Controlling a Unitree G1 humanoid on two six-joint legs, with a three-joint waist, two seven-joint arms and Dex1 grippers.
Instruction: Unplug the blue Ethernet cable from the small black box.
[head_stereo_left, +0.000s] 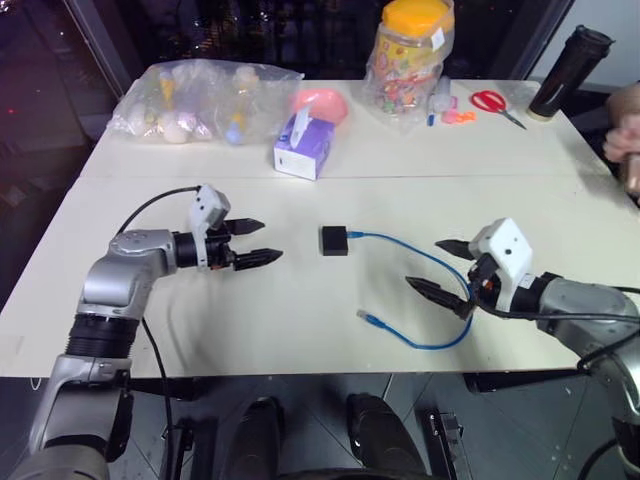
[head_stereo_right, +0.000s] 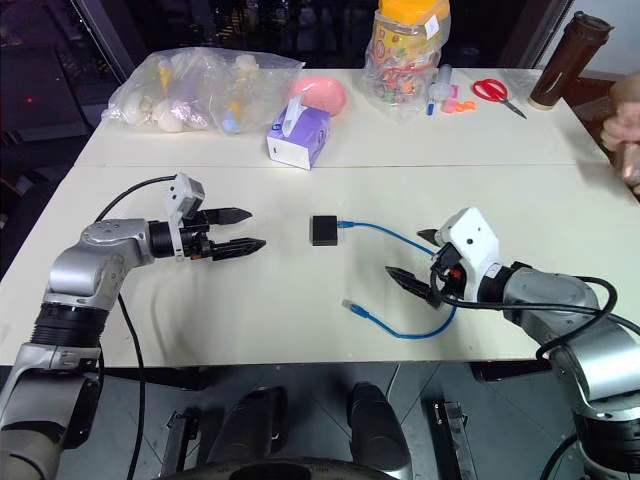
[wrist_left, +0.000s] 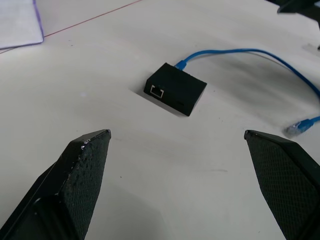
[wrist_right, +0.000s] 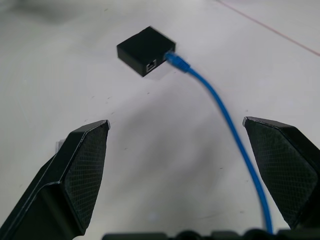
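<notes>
Left gripper (head_stereo_left: 255, 243): both black fingers spread wide, holding nothing, hovering above the counter (head_stereo_left: 150, 290) and aimed toward the small black box (head_stereo_left: 334, 240). The finger pads (wrist_left: 82, 170) carry a fine cross-hatched, rubbery texture, with tapered tips.

Right gripper (head_stereo_left: 437, 267): fingers likewise spread wide and holding nothing, poised over the middle run of the blue Ethernet cable (head_stereo_left: 440, 265), which passes between and beneath its fingers. Contact with the cable cannot be confirmed.

Small black box: matte, squarish, flat plastic, lying flat on the counter between the two grippers. A free port is visible on the side facing the left gripper. The cable's plug is seated in the box's right side.

Blue Ethernet cable: thin, smooth, flexible cord. It leaves the box, arcs right and toward the near edge, then loops back to a loose end with a small plug (head_stereo_left: 368, 318) resting on the counter.

Counter: smooth, pale, matte surface. At the far side stand a purple-and-white tissue box (head_stereo_left: 303, 147), a crinkled clear plastic bag (head_stereo_left: 200, 100), a clear jar with a yellow lid (head_stereo_left: 410, 60) and red-handled scissors (head_stereo_left: 492, 102).
</notes>
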